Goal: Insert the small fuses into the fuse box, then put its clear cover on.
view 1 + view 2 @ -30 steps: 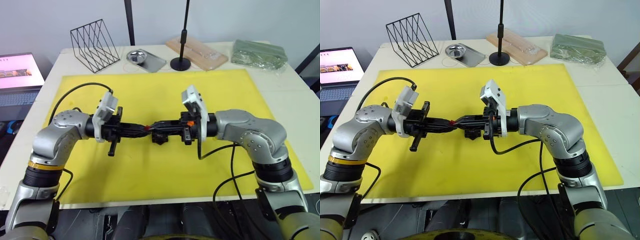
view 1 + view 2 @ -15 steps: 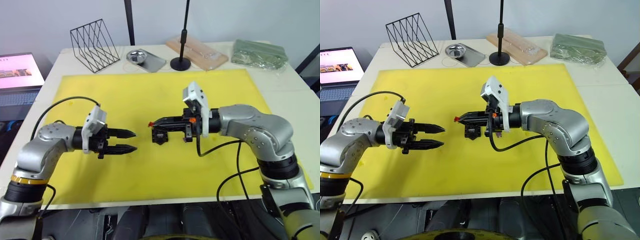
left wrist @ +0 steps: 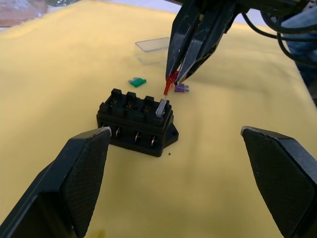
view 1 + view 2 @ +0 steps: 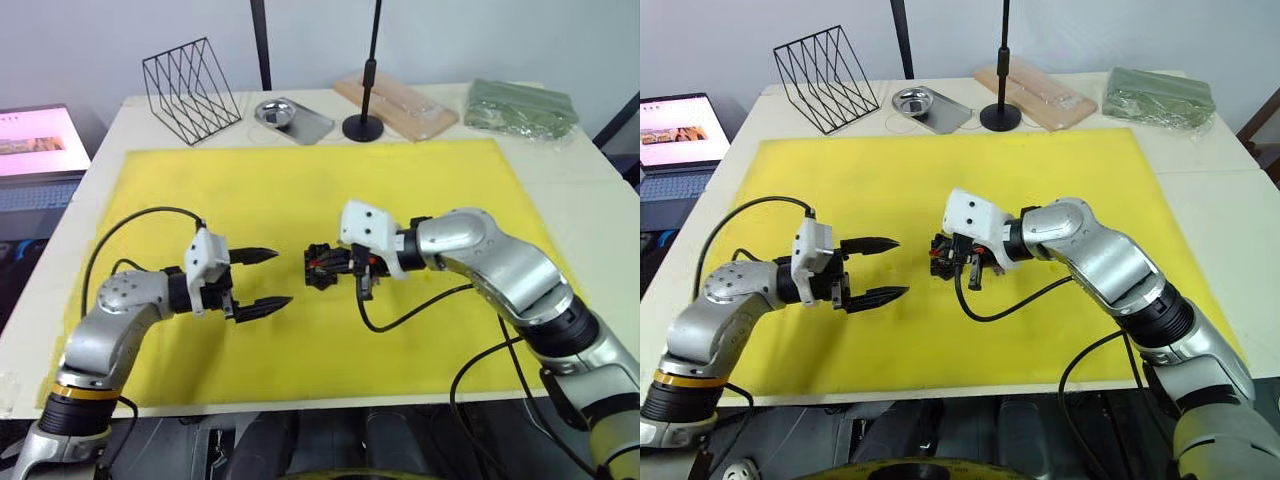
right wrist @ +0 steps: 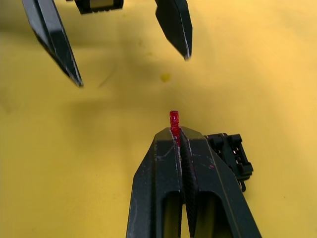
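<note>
On the left side of the yellow mat (image 4: 420, 190) the left gripper (image 4: 262, 279) hovers with its two black fingers spread wide apart, holding nothing, its tips pointing toward the middle of the mat. Just beyond those tips sits the small black plastic fuse box with rows of slots on top (image 3: 135, 121), resting flat on the mat; a small grey blade fuse (image 3: 161, 107) stands tilted in the end slot nearest the right gripper. The right gripper (image 3: 173, 83) reaches over that end of the box with its black fingers pressed together on a tiny red blade fuse (image 5: 174, 122), which sticks out past the fingertips and hangs just beside the grey one, close above the box top; whether it touches the box cannot be told. On the mat beyond the box lie a small green blade fuse (image 3: 137, 81) and a small purple blade fuse (image 3: 182, 89), apart from each other, and farther back still the small transparent rectangular cover (image 3: 152, 50), off the box. At the back of the table stand a black wire file rack (image 4: 189, 76) and a small round metal dish (image 4: 272, 113).
</note>
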Robot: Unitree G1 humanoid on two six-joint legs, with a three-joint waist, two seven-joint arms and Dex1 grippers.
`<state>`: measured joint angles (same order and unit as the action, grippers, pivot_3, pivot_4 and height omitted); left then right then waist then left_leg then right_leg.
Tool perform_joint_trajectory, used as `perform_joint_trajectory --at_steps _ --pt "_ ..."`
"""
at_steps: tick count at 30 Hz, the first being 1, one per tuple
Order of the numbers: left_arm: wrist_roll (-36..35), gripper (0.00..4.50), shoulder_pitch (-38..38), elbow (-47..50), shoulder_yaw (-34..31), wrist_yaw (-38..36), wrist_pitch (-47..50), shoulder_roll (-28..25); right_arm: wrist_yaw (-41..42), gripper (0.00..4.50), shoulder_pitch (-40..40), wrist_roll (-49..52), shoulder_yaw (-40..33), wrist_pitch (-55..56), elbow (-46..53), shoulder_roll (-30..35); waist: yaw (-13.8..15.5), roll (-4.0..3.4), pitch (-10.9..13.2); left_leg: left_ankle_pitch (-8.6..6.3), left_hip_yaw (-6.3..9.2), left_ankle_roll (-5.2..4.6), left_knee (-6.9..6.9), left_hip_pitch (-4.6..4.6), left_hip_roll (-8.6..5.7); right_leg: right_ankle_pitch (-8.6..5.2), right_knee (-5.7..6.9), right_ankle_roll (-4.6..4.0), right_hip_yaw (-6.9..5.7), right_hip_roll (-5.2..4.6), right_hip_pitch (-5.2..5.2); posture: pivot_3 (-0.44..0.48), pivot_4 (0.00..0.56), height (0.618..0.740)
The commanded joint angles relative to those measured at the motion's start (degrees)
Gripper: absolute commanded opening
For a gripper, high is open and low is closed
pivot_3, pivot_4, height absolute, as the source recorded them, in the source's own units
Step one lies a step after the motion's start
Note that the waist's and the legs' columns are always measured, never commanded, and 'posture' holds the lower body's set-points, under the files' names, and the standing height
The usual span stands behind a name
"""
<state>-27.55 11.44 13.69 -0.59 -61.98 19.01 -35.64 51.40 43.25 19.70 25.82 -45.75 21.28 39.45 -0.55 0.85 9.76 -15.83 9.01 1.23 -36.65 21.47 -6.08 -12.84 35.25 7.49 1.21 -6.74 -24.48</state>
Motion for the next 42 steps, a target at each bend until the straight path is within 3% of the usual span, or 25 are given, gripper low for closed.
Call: perform_joint_trajectory --at_steps 1,17,42 --pt "1.2 4.45 0.3 -0.1 0.5 0.4 -2.6 0.4 1.2 0.0 1.3 -2.1 -0.3 2.2 -0.6 -0.4 0.0 0.0 0.0 0.0 0.0 0.0 0.0 0.0 0.0 0.0 0.0 0.0 -0.01 0.0 0.0 0.0 0.15 0.74" --pt "2.1 4.45 2.1 2.9 2.0 5.4 -0.8 3.1 6.3 0.0 2.2 -8.1 0.3 7.2 -7.7 -3.2 -0.1 0.0 0.0 0.03 0.01 0.04 0.08 -0.03 0.0 0.0 -0.01 0.0 0.0 0.01 -0.02 0.0 0.15 0.74" --pt "3.5 4.45 1.9 -1.4 2.0 3.6 -4.4 2.8 9.7 0.0 1.0 -12.3 0.1 11.0 -12.3 -5.0 -0.1 0.0 0.0 0.04 0.01 0.07 0.12 -0.04 0.0 0.0 -0.01 -0.01 0.0 0.01 -0.02 0.0 0.15 0.74"
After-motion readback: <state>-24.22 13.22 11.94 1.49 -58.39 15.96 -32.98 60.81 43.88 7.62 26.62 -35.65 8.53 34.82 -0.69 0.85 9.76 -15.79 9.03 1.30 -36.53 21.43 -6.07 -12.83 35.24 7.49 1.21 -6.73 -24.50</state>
